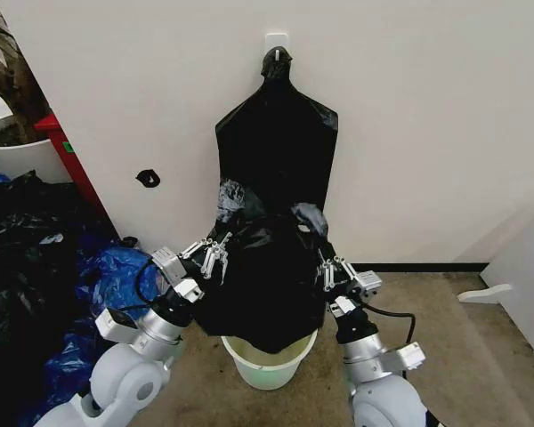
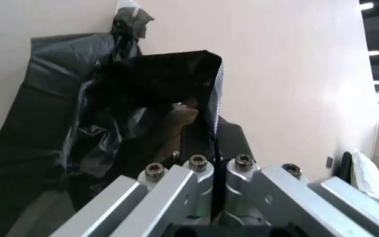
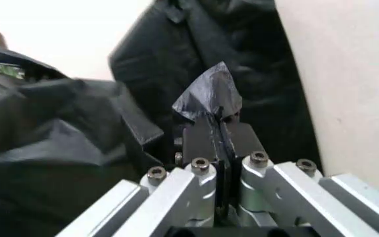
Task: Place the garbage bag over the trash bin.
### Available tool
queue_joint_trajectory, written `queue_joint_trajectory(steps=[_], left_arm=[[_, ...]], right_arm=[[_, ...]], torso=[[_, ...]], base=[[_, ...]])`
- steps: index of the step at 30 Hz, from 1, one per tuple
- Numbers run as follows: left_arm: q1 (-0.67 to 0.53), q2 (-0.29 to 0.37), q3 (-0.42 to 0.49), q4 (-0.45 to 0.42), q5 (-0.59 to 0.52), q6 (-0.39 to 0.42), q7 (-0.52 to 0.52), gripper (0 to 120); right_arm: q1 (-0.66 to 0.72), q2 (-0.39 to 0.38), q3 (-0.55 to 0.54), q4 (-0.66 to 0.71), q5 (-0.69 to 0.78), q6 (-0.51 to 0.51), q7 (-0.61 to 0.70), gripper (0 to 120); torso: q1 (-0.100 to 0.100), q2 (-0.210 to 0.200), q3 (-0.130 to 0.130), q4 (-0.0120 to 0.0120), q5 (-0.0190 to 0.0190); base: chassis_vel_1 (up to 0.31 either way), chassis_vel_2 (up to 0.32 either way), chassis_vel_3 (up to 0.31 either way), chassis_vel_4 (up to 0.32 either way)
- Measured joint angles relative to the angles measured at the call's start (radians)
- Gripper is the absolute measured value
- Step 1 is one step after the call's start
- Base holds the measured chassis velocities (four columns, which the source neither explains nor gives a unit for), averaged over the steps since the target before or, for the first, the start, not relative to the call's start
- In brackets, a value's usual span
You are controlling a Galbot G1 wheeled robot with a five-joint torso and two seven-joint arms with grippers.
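From your head view, both arms are holding the garbage bag [image 1: 267, 280] spread above the trash bin [image 1: 269, 358] on the floor, left gripper [image 1: 215, 253] and right gripper [image 1: 331, 269] at its sides, in the left wrist view jaws are pinching the bag's edge, in the right wrist view jaws are clamping a peaked fold.

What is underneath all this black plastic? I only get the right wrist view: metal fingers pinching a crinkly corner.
Observer: The head view shows a white trash bin on the floor right under the garbage bag. The bag's lower end hangs at its mouth, and the front of the rim is bare.
Operator: Is anything else holding it up?
Observer: Yes. While the right gripper pinches your corner, the left gripper has its fingers shut on the bag's opposite edge.
Operator: Anything lying nearby?
Observer: A heap of black and blue bags lies on the floor to the robot's left.
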Motion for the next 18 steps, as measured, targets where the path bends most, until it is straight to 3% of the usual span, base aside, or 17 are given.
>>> queue_joint_trajectory(steps=[10,18], left_arm=[[0.008,-0.041,0.015,0.083,-0.011,-0.003,0.012,0],[0.062,-0.016,0.03,0.125,0.027,-0.024,0.004,0]], right_arm=[[0.013,-0.018,0.006,-0.011,-0.037,-0.094,0.152,0],[-0.062,-0.034,-0.062,-0.03,-0.145,-0.173,0.285,0]], torso=[[0.0,0.0,0.0,0.0,-0.0003],[0.0,0.0,0.0,0.0,-0.0001]], base=[[0.0,0.0,0.0,0.0],[0.0,0.0,0.0,0.0]])
